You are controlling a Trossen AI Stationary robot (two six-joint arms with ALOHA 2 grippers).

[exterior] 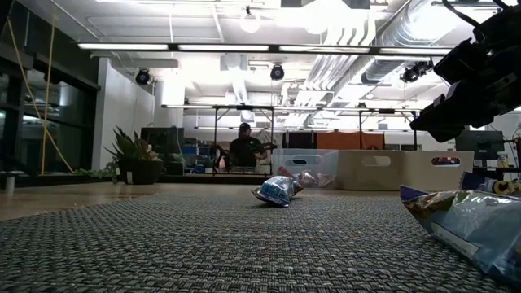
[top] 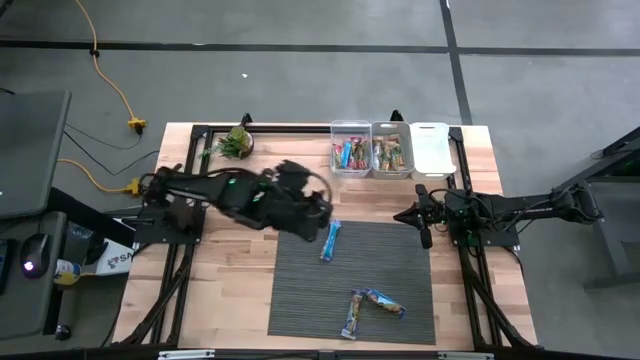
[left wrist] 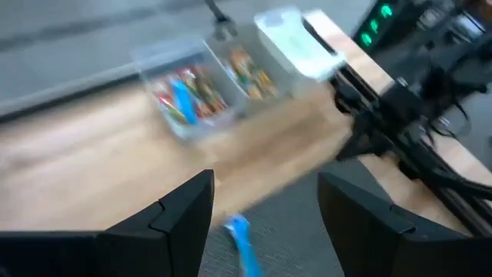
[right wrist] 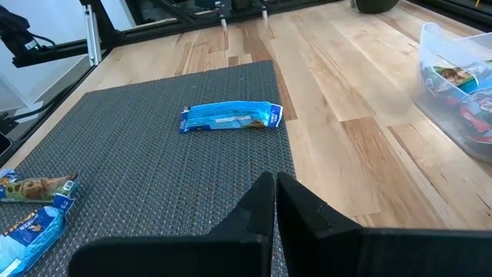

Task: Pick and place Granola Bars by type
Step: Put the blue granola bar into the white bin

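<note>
Blue bar point(top: 331, 241) flat, shiny, crinkled, on grey mat point(top: 300, 300).

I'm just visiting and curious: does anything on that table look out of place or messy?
Mostly tidy. Three granola bars lie loose on the grey mat: a blue bar alone near its far edge, and two bars touching in a crooked V near the front. The third bin looks empty beside two filled ones.

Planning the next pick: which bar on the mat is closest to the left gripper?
The lone blue bar at the mat's upper edge, just beside the left gripper; the other two bars lie together near the front.
</note>
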